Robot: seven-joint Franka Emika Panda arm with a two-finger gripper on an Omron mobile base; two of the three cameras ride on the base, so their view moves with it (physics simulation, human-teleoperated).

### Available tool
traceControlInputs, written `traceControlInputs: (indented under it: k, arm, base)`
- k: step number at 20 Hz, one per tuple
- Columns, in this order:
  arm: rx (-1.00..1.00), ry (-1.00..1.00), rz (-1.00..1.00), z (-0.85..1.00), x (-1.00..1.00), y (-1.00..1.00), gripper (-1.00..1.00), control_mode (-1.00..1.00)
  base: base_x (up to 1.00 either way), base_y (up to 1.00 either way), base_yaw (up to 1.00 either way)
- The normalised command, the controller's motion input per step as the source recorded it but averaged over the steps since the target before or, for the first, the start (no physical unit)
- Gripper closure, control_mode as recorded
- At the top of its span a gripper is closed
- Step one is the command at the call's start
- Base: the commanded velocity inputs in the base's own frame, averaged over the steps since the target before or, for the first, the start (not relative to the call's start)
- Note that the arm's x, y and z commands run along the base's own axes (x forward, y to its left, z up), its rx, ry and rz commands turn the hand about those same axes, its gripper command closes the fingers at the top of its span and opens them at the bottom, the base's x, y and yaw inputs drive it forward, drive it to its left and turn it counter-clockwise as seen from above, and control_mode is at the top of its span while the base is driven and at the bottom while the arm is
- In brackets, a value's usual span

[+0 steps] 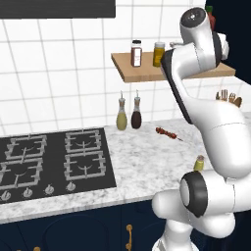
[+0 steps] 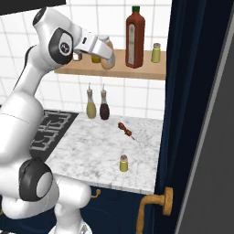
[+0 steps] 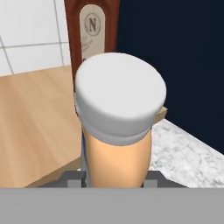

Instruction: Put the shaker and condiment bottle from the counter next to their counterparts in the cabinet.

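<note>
Gripper (image 2: pixel 109 58) clamped on small peach-orange condiment bottle with pale whitish cap (image 3: pixel 117 131), held over light-wood wall shelf (image 2: pixel 146 71). Tall red-brown bottle with green cap (image 2: pixel 135 39) stands just beyond it. Tiny yellow-green shaker (image 2: pixel 124 163) sits far below on marbled counter (image 2: pixel 91 151).

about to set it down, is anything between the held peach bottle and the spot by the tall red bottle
Nothing visible: the peach-orange white-capped bottle hangs in the tool just before the tall red-brown bottle, with bare light-wood shelf beside it.

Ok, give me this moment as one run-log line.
gripper: shut on condiment bottle | over shelf, beside red-brown bottle | shaker: on counter
</note>
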Motion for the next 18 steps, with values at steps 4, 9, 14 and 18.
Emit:
traceControlInputs:
  k: [4, 9, 14, 18]
  arm:
    - [0.00, 0.00, 0.00, 0.00, 0.34, 0.00, 1.00, -1.00]
    - [0.00, 0.00, 0.00, -0.01, 0.29, 0.00, 1.00, -1.00]
    - [0.00, 0.00, 0.00, -0.08, 0.22, 0.00, 1.00, -1.00]
    - [0.00, 0.01, 0.00, -0.14, 0.19, 0.00, 1.00, -1.00]
  base:
    - [0.00, 0.00, 0.00]
    - [0.00, 0.00, 0.00]
    - [0.00, 0.00, 0.00]
    - [0.00, 0.00, 0.00]
